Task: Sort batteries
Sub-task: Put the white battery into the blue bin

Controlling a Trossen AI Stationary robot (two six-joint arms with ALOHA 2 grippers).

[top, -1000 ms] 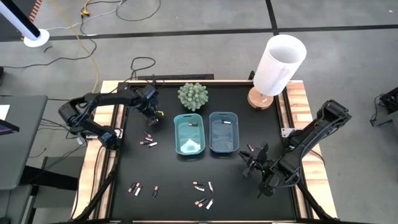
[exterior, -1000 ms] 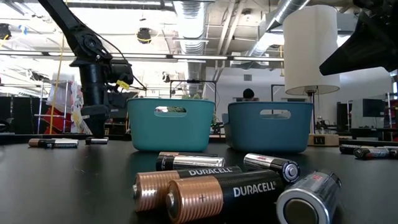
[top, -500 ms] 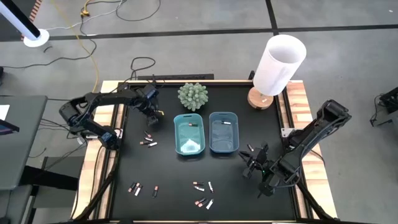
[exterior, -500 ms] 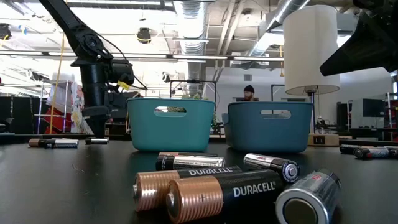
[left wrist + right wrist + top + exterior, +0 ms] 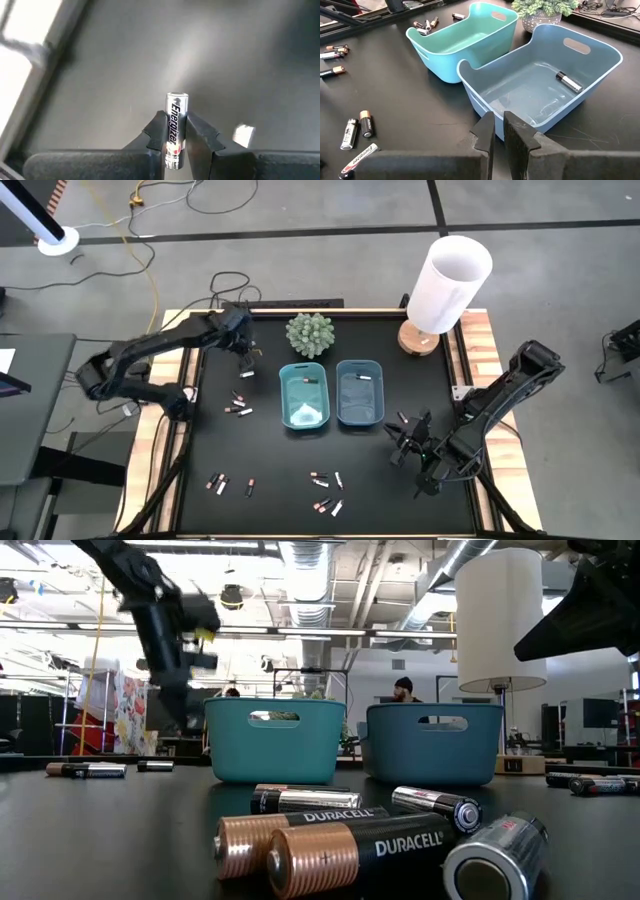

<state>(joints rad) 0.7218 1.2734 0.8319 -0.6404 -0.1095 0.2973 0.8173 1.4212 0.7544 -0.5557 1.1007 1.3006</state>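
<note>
Battery (image 5: pixel 175 127), a silver Energizer cell, sits clamped between our left gripper's (image 5: pixel 176 134) two fingers, its long axis running straight out past the fingertips, so half of it sticks forward over the black table (image 5: pixel 240 65). We judge the carry is next: from this gripper (image 5: pixel 246 360) the teal tray (image 5: pixel 305 395) lies nearest, off toward the table's middle, and the blue tray (image 5: pixel 360 392), which already holds one silver cell (image 5: pixel 568 81), lies just beyond it. A second ago these fingers stood wide and low beside the loose batteries (image 5: pixel 238 404); now they have pinched shut on the cell and the arm has lifted and swung away from the table's surface. Our right gripper (image 5: pixel 498 131) waits near the blue tray's front, fingers nearly together and holding nothing, unmoved over that second.
</note>
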